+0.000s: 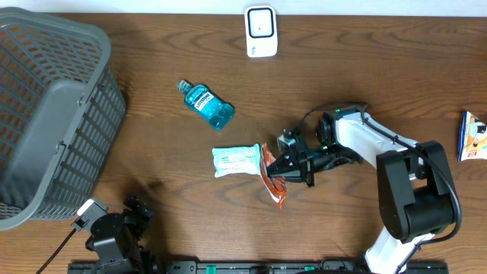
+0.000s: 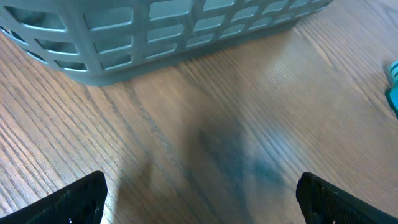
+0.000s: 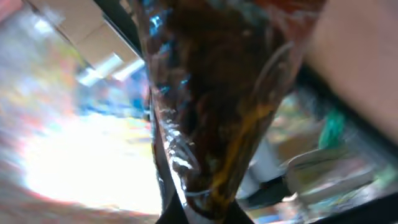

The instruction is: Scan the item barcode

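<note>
Wood-grain table [image 1: 152, 160], brown, carrying the following.

1. Basket [image 1: 91, 129], grey plastic with slotted walls. Stands at the far left corner and runs down the left edge. Its lower wall fills the top of the left wrist view.
2. Barcode scanner [image 1: 260, 30], white with a dark window. At the middle of the far edge.
3. Mouthwash bottle [image 1: 207, 104], clear blue, lying on its side. Left of centre, between the basket and the scanner but apart from both.
4. White and teal packet [image 1: 236, 160], lying flat near the centre of the table.
5. Orange packet [image 1: 272, 183], crinkled and glossy. Just right of item 4, with its upper end against that packet's right end as seen from overhead. It is well short of the scanner. The right wrist view shows it very close and blurred, dark with shiny film.
6. Carton [image 1: 473, 135], white with coloured print, cut off at the right edge.

Arms:
- Right gripper [image 1: 288, 166], black, reaching leftward from the right side toward the centre. Its fingers are pressed together on the orange packet. The packet is lifted off the wood.
- Left gripper [image 2: 200, 183], at the near left corner, in front of the basket. Its fingers [image 2: 74, 200] stand wide apart over bare wood, with nothing between them.
</note>
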Tool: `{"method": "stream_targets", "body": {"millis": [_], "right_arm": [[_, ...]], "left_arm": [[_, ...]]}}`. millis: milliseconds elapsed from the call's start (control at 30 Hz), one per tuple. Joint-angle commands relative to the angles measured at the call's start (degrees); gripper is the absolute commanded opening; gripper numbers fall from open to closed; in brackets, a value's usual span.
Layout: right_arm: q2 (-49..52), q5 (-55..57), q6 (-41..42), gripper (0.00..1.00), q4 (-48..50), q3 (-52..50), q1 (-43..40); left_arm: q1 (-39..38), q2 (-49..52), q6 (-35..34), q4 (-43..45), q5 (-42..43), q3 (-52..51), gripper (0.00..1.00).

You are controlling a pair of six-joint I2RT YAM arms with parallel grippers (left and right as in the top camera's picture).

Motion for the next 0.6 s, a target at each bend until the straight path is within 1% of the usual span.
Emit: {"method": "stream_targets", "body": {"millis": [0,133,400,567], "right_arm": [[0.26,1.62,-3.34,0.01,4.81,0.13,-0.48],[0.26,0.59,-1.81,0.01,5.90,0.13,-0.48],[0.26,-2.36,-1.84,0.01,5.68,0.13,-0.57],[0.26,-2.49,-2.38,0.01,-0.85,0.13,-0.59]], "left_arm": [[0.20,-0.28,0.33,-1.81,-0.13,-0.46,0.98],[0.20,-0.28,0.33,-1.81,-0.13,-0.46,0.98],[0.20,-0.28,0.33,-1.81,-0.13,-0.46,0.98],[0.20,-0.28,0.35,-1.81,-0.13,-0.46,0.98]]}}
